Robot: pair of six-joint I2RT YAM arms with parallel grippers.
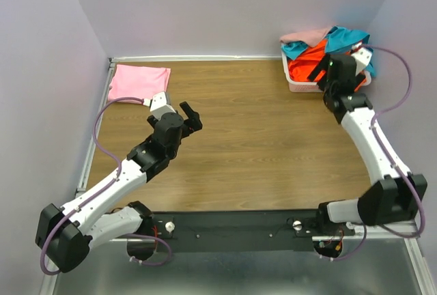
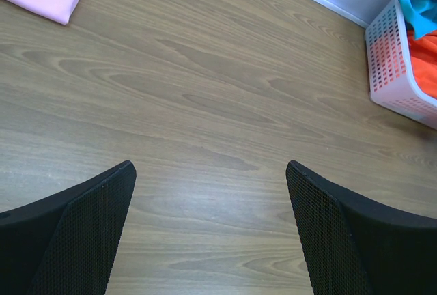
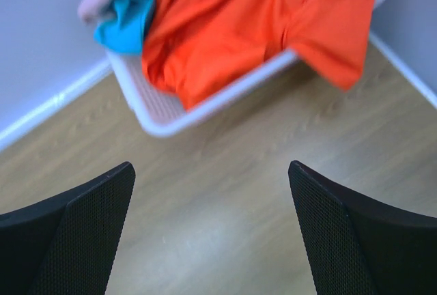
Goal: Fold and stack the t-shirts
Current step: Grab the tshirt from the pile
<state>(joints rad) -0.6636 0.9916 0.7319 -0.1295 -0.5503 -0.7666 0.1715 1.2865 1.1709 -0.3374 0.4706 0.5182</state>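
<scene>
Reaching: right claw (image 3: 212, 172) is held wide open, empty, near basket (image 3: 164, 121), likely for orange shirt (image 3: 239, 29) | left claw (image 2: 212, 169) likewise, over surface (image 2: 205, 69).

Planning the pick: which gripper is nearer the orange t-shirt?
Right. The right gripper is just before the orange t-shirt; the left gripper is across the table, by the pink t-shirt.

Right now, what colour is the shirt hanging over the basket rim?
Bright orange t-shirt, clearest in the right wrist view.

Arms (image 1: 372, 141) white, blk joints (image 1: 167, 131); purple cables (image 1: 410, 80); pincer fingers (image 2: 75, 240) blk mesh.
</scene>
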